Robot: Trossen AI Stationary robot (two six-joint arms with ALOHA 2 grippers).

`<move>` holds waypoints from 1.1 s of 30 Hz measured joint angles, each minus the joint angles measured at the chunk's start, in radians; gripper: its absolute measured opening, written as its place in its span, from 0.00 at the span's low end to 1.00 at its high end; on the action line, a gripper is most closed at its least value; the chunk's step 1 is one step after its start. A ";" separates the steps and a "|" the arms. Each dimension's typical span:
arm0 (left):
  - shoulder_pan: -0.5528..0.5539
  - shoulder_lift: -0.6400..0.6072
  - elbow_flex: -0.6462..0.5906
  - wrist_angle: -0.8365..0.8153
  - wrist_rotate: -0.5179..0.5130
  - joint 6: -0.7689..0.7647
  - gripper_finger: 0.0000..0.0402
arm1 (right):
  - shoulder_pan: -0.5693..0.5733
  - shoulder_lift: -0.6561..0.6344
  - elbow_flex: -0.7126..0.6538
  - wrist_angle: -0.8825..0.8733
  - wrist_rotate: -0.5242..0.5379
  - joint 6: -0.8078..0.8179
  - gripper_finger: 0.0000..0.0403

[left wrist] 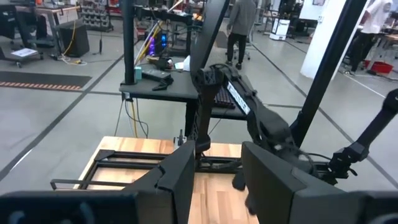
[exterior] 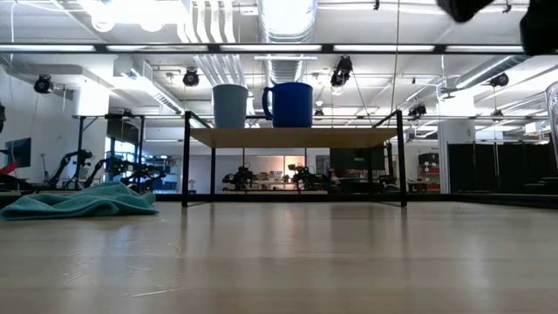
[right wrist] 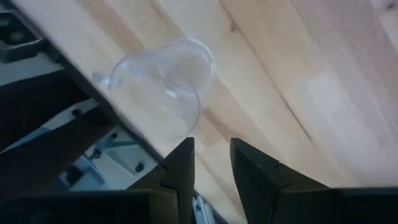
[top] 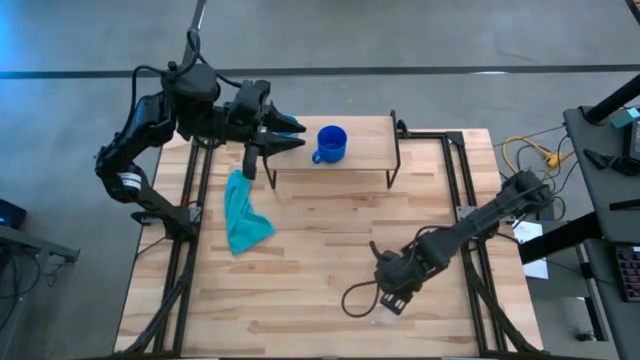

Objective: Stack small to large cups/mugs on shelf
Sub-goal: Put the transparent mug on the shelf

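Observation:
The shelf point(top: 362, 150) stands at the table's far side. On it stand the royal-blue mug point(top: 330, 143) point(exterior: 290, 104), upright with its handle toward the left, and to its left the small light-blue cup point(exterior: 230, 105). My left gripper point(top: 280, 140) point(left wrist: 217, 180) hovers open over the shelf's left end, above the light-blue cup point(top: 294, 125), fingers pointing toward the table's right. The clear cup point(right wrist: 165, 87) is on the wood by the table's near edge. My right gripper point(top: 392, 300) point(right wrist: 211, 158) is open just short of it and points down at it.
A crumpled teal cloth point(top: 243, 215) point(exterior: 83, 201) lies on the table left of the shelf. The black frame rails point(top: 465, 190) run along the table's sides. The table's middle point(top: 330, 240) is bare wood. People stand far off in the room, in the left wrist view.

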 joint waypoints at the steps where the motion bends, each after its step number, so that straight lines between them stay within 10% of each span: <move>1: 0.000 0.000 0.000 -0.001 0.000 0.000 0.29 | 0.000 0.021 0.000 0.017 -0.001 0.004 0.24; 21: 0.001 -0.001 0.002 0.033 0.000 0.000 0.29 | 0.004 0.127 0.071 0.102 -0.008 -0.005 0.20; 33: 0.001 -0.001 0.001 0.033 0.000 0.001 0.29 | 0.004 0.113 0.082 -0.146 0.030 -0.046 0.24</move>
